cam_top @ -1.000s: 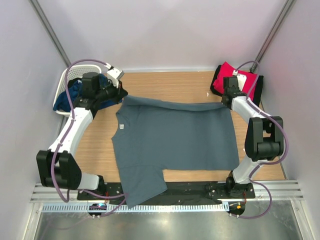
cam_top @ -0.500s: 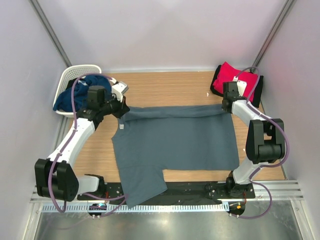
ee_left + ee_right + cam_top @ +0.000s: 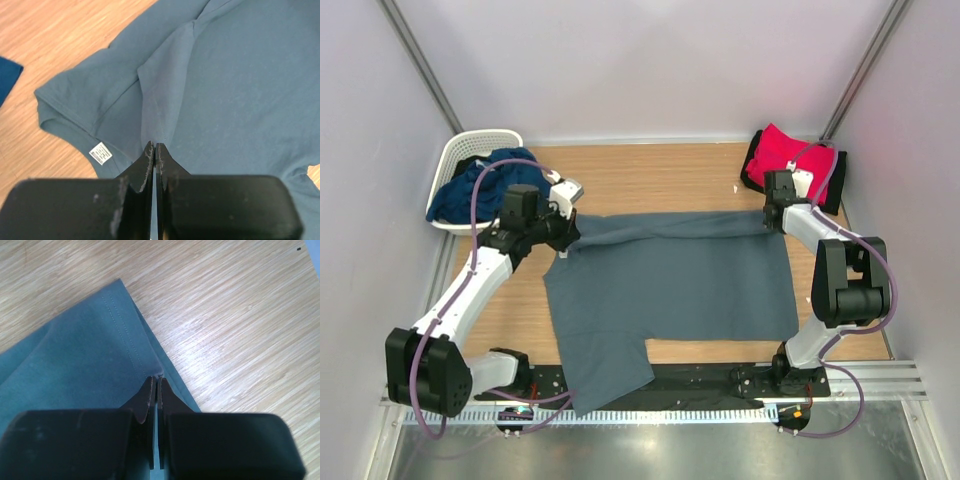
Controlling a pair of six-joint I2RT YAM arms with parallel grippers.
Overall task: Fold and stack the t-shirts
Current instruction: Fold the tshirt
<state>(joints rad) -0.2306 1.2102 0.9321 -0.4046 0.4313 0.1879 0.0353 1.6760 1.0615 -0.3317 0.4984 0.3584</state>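
Observation:
A slate grey-blue t-shirt (image 3: 670,285) lies spread on the wooden table, its far edge folded over toward the near side. My left gripper (image 3: 568,232) is shut on the shirt's cloth near the collar (image 3: 150,107), next to the white label (image 3: 101,153). My right gripper (image 3: 772,220) is shut on the shirt's hem corner (image 3: 131,347). A folded bright red t-shirt (image 3: 788,155) lies on a black one (image 3: 834,190) at the far right. A navy blue t-shirt (image 3: 470,187) hangs out of the basket.
A white lattice basket (image 3: 470,147) stands at the far left corner. Bare wooden table (image 3: 660,175) lies beyond the shirt. A shirt sleeve (image 3: 605,375) hangs over the near edge onto the black rail.
Both grippers have drawn the shirt's far edge toward the near side, folding it over the body. The left arm has moved away from the basket.

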